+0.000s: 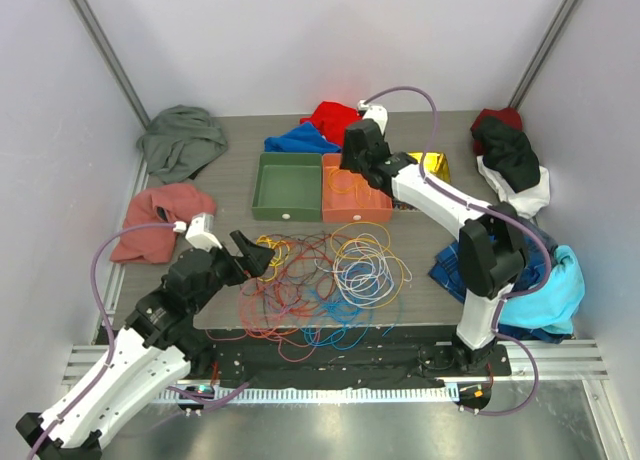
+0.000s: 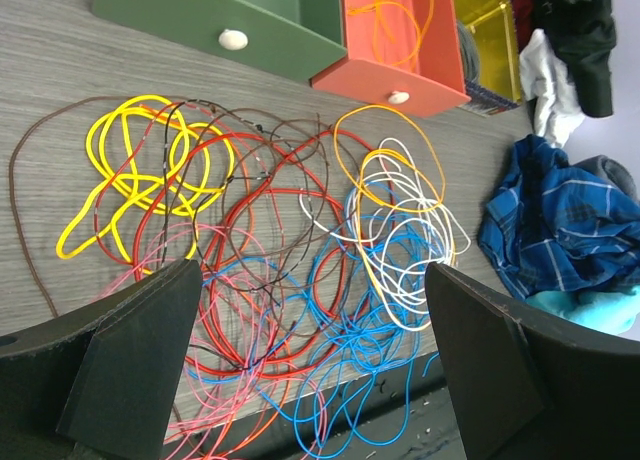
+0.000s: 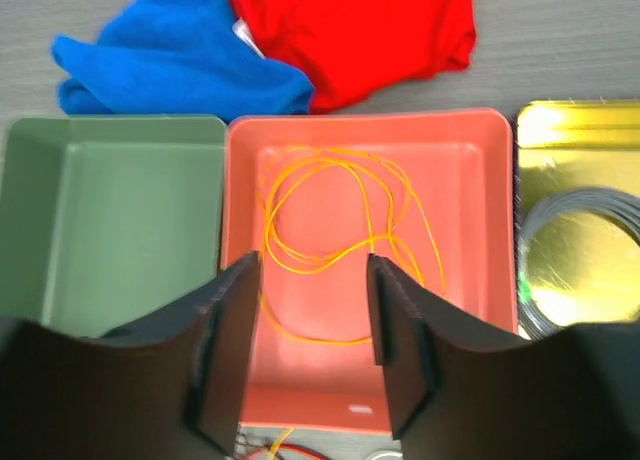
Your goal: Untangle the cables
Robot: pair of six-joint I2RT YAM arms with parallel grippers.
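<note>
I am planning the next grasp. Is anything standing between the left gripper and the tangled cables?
Nothing visible does. The left gripper hangs open above the cables, and its wrist view shows the wires lying uncovered.

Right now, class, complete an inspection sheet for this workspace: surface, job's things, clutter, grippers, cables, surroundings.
Surface: grey wood-grain table.
Job's things: tangled heap of thin coloured cables on the table; one thin orange cable in the orange plastic tray.
Clutter: green plastic tray; yellow tray holding a dark wire coil; crumpled clothes round the edges.
Grippers: left gripper open above the heap; right gripper open above the orange tray.
Cables: thick purple hoses along both arms.
Surroundings: pale walls.
</note>
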